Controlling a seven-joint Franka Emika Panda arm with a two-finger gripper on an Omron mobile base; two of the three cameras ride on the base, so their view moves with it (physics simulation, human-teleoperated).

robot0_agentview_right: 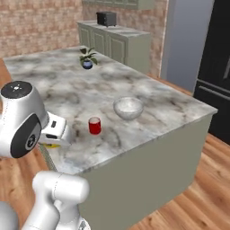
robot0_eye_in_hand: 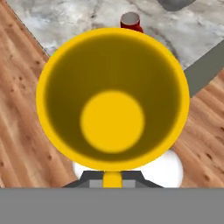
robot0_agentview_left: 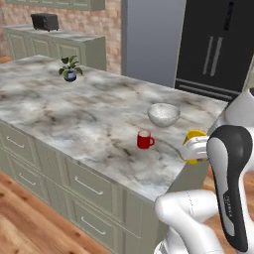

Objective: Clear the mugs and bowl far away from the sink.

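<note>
My gripper is shut on the yellow mug, held in the air at the island counter's near right corner. In the hand view I look straight down into the yellow mug, with my fingertips shut on its handle; wooden floor lies beneath it. The red mug with a white inside stands upright on the marble, left of my hand. The speckled whitish bowl sits just behind it, and both also appear as the red mug and the bowl. The sink is out of view.
A small blue plant pot stands far back on the marble counter. A black fridge rises behind the island. A toaster sits on the rear cabinets. Wooden floor surrounds the island.
</note>
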